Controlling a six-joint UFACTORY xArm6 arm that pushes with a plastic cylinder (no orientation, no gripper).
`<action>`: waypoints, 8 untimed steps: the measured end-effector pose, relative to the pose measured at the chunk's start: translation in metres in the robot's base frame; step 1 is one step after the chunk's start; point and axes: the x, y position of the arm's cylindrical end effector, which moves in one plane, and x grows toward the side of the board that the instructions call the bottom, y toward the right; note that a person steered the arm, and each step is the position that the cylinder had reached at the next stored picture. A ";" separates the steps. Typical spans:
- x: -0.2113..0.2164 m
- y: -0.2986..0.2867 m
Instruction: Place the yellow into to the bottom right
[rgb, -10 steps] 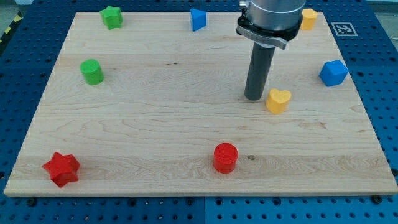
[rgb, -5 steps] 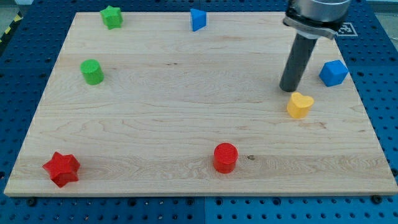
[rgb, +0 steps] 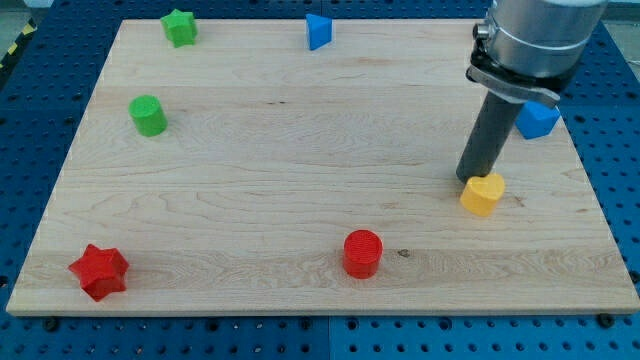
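Blue pegboard surrounds the wooden board (rgb: 300, 200), where the yellow block (rgb: 483, 193) sits right of centre, well short of the bottom right corner. My tip (rgb: 470, 180), a bare rod that grips nothing, touches its upper left edge. Small, light and rigid, the block should slide easily but may twist, so I would push squarely through its upper left face.

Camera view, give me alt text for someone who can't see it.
My tip touches the upper left of the yellow block on the wooden board's right side. A red cylinder sits near the bottom edge, a red star bottom left.
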 end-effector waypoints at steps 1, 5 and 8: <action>0.016 0.000; 0.050 -0.012; 0.085 0.029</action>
